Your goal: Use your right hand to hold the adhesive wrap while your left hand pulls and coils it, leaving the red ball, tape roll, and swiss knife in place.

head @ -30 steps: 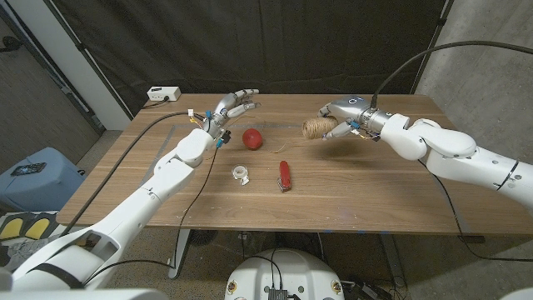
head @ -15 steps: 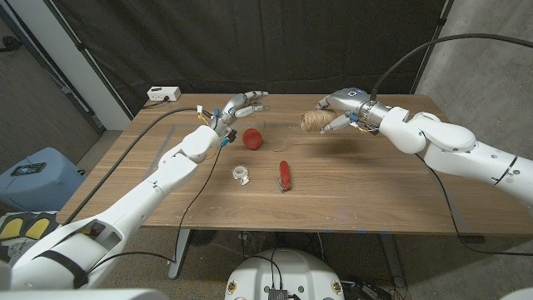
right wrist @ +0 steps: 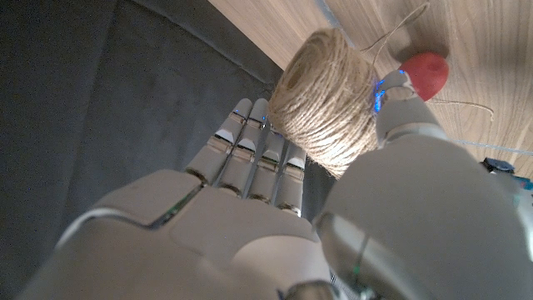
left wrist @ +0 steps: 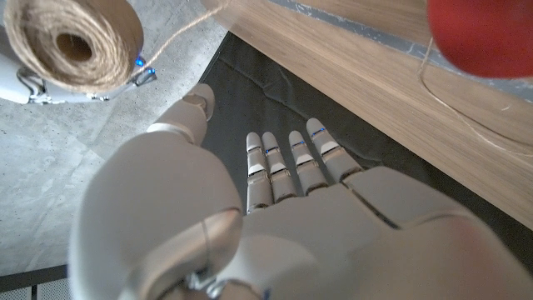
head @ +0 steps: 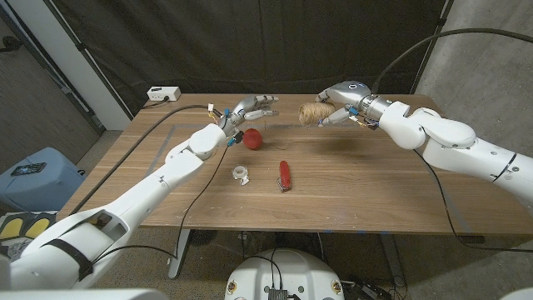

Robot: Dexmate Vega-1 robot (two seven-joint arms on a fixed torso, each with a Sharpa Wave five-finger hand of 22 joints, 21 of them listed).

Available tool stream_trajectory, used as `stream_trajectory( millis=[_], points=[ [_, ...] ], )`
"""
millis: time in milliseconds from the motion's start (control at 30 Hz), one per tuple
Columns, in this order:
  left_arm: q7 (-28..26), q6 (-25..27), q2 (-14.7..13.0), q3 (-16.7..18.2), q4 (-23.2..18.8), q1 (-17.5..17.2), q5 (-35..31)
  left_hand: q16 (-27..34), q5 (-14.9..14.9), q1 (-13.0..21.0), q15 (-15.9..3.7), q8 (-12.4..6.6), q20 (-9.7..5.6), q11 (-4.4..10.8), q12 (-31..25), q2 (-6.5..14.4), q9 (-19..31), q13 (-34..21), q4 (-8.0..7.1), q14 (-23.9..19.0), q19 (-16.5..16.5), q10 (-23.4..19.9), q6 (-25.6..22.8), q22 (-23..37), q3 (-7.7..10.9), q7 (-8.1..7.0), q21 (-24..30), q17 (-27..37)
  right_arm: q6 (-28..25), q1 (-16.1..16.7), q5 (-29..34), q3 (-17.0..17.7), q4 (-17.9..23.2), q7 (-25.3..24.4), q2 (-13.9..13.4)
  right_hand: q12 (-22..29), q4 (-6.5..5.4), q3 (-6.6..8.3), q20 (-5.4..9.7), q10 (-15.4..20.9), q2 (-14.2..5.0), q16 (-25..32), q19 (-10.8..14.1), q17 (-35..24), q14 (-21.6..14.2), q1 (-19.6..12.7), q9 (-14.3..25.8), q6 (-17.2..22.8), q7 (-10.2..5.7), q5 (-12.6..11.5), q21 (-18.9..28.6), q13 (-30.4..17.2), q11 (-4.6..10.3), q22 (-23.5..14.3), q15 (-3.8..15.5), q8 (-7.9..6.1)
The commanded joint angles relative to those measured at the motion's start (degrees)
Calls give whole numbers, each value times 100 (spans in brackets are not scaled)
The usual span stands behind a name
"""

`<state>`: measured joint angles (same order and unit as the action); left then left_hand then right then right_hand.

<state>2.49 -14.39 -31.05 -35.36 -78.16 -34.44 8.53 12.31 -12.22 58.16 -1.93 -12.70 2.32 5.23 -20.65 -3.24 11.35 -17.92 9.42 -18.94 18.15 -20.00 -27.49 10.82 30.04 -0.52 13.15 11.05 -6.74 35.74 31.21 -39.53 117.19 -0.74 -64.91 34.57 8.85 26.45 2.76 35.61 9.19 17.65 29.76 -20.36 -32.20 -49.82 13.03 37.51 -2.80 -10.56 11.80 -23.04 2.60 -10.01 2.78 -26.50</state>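
The wrap is a spool of tan twine [head: 314, 113], and my right hand [head: 346, 106] grips it above the table's back edge. A loose strand [left wrist: 441, 92] trails from the spool down onto the wood near the red ball [head: 251, 138]. My left hand [head: 250, 108] hovers just behind the ball with its fingers stretched toward the spool, holding nothing. The small tape roll [head: 241, 173] and the red swiss knife [head: 284, 176] lie nearer the front. In the right wrist view, my right hand [right wrist: 291, 217] wraps its fingers round the spool [right wrist: 329, 100], with the ball [right wrist: 425, 73] beyond it.
A white box [head: 163, 94] sits at the table's back left corner. A blue bin [head: 33, 175] stands on the floor to the left. A dark curtain hangs behind the wooden table [head: 375, 183].
My right hand has lifted the spool and carried it back and to the left. My left hand has moved right, past the red ball toward the spool.
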Motion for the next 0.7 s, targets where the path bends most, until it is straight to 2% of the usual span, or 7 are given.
stream_trajectory(
  millis=[33, 433, 700],
  points=[
    [-14, -21, 84, -306, 229, 221, -136, 109, 68, 132, -186, -119, -51, 210, -144, -17, 10, -68, 0, -322, 179, -311, -380, 17, -130, -167, 79, 15, -10, -64, -40, 41, 37, -66, 71, 27, 13, -19, 98, 495, -254, 57, 52, -27, -68, -248, 24, 333, -271, -41, 8, -21, 433, -22, 873, -29],
    [72, -77, 156, -525, 428, 426, -189, 86, 91, 156, -151, -81, -62, 189, -119, -20, 6, -91, -19, -281, 155, -289, -368, 20, -220, -118, 63, 19, -28, -110, -40, 65, 76, -82, 99, 42, 14, -25, 83, 547, -269, 66, 94, -48, -111, -267, 26, 364, -269, -38, 22, -20, 434, -22, 889, -39],
    [51, -86, 315, -673, 602, 589, -264, 79, 100, 155, -137, -74, -53, 184, -122, -2, 6, -109, -36, -268, 134, -293, -389, 21, -257, -109, 53, 26, -27, -178, 10, 58, 104, -103, 168, 52, 9, -46, 81, 586, -298, 95, 106, -86, -142, -285, 30, 387, -270, -30, 23, -18, 443, -23, 895, -48]
  ],
)
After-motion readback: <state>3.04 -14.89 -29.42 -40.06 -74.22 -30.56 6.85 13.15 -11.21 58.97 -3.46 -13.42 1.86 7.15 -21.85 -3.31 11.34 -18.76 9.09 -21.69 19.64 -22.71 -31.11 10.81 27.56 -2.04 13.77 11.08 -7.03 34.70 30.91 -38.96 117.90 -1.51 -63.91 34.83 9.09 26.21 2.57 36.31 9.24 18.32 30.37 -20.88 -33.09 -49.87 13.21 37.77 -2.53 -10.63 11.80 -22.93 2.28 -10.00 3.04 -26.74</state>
